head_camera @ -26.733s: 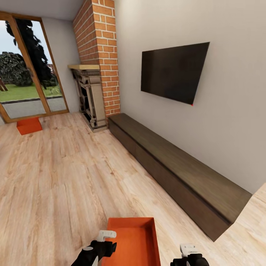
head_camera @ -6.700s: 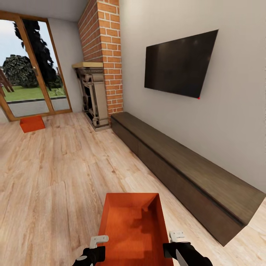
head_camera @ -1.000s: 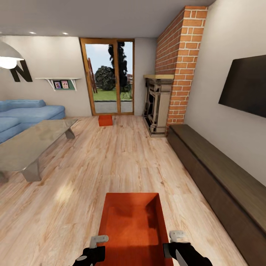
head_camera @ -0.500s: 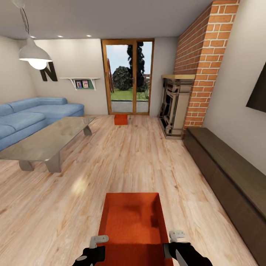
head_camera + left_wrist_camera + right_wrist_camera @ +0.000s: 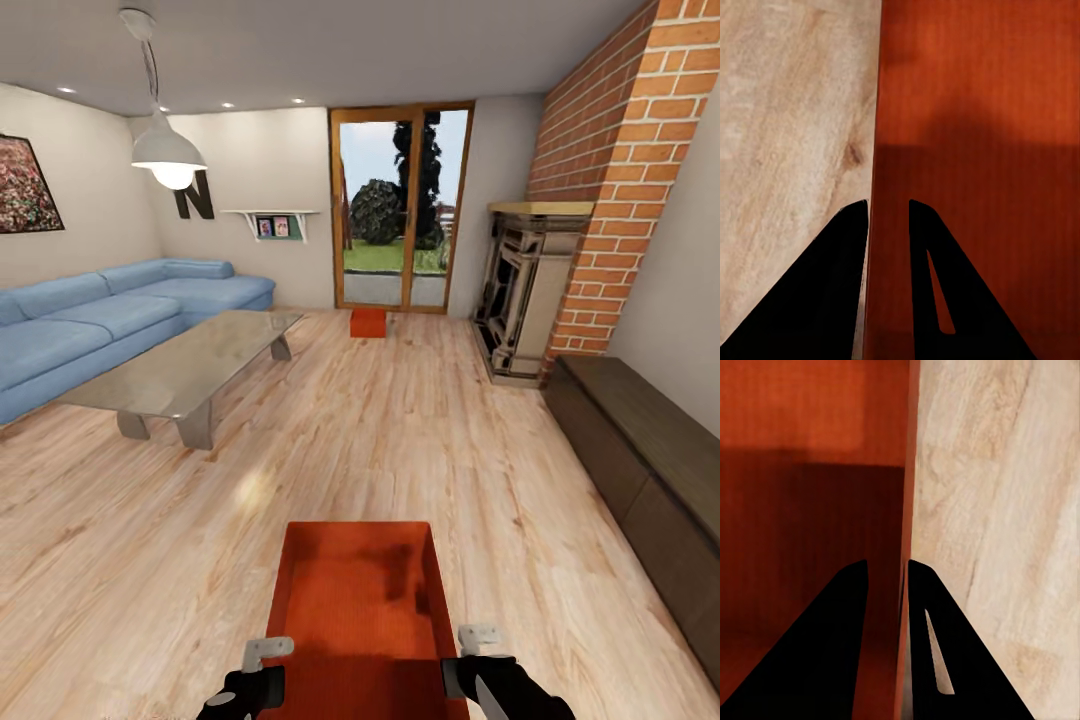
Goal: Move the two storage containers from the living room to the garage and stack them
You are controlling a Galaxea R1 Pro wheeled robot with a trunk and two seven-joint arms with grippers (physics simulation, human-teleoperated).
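Observation:
One orange-red storage container hangs low in front of me in the head view, over the light wood floor of the living room. My left gripper is shut on its left wall and my right gripper is shut on its right wall. In each wrist view the thin wall runs between the two dark fingers, at the left gripper and at the right gripper. The other storage container sits on the floor far ahead, by the glass door.
A blue sofa and a glass coffee table stand at the left. The brick fireplace and a long dark cabinet line the right wall. Open wood floor stretches to the glass door.
The whole view has swung left: the TV has left the picture and the sofa, table and lamp have come in. The container stays held the same way in both grippers.

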